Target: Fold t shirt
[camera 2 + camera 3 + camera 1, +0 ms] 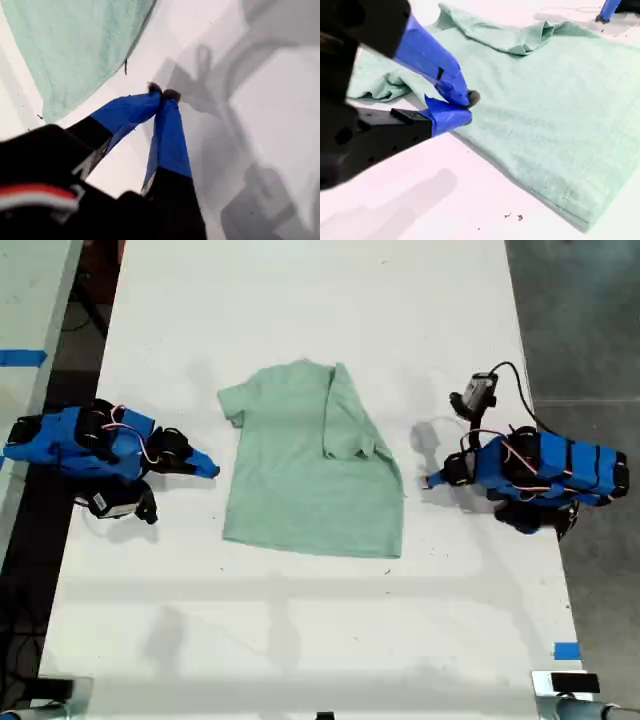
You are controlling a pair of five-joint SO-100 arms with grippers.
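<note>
The pale mint-green t shirt lies flat in the middle of the white table. The sleeve side toward the exterior view's right is folded in over the body. My first gripper is shut and holds nothing. It rests on bare table just off the shirt's edge at the exterior view's right. My second gripper is shut with nothing in it, right at the opposite edge of the shirt, near the flat sleeve. The first gripper's blue tip shows across the shirt.
Both blue arms lie low on the table, one at each side of the exterior view. A small camera on a cable stands by the first arm. Blue tape marks the table's near right in the exterior view. Dark floor lies past both long table edges.
</note>
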